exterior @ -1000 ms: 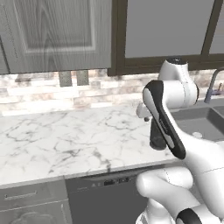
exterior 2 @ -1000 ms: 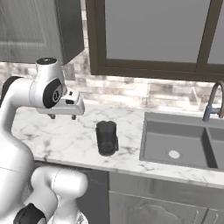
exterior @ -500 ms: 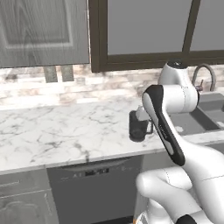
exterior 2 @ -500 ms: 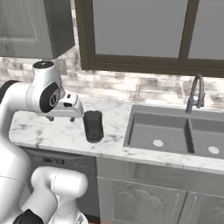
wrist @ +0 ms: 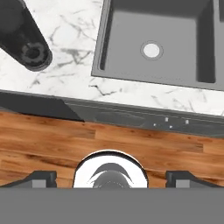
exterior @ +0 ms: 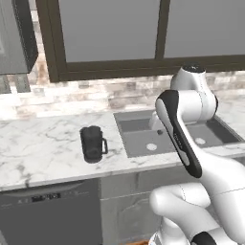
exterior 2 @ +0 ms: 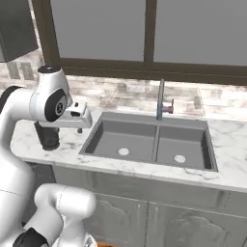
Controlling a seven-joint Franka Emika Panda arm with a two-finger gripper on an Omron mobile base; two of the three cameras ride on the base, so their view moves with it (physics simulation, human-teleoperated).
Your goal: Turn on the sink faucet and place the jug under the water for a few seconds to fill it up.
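Observation:
The dark jug stands upright on the marble counter, left of the sink, its handle turned toward the sink. In the right base view the jug is partly hidden behind my arm. The double-bowl sink has a drain in each bowl. Behind its divider rises the slim faucet with its reddish lever; no water runs. My gripper is open and holds nothing. It hangs over the counter's front edge, between jug and sink, touching neither.
A dishwasher front sits under the counter below the jug. Cabinet doors lie under the sink. A window spans the wall behind the faucet, with an upper cabinet at left. The wooden floor lies below my hand.
The base has driven to the right, so the whole scene slid left and the sink and faucet came fully into view. The jug keeps its place on the counter.

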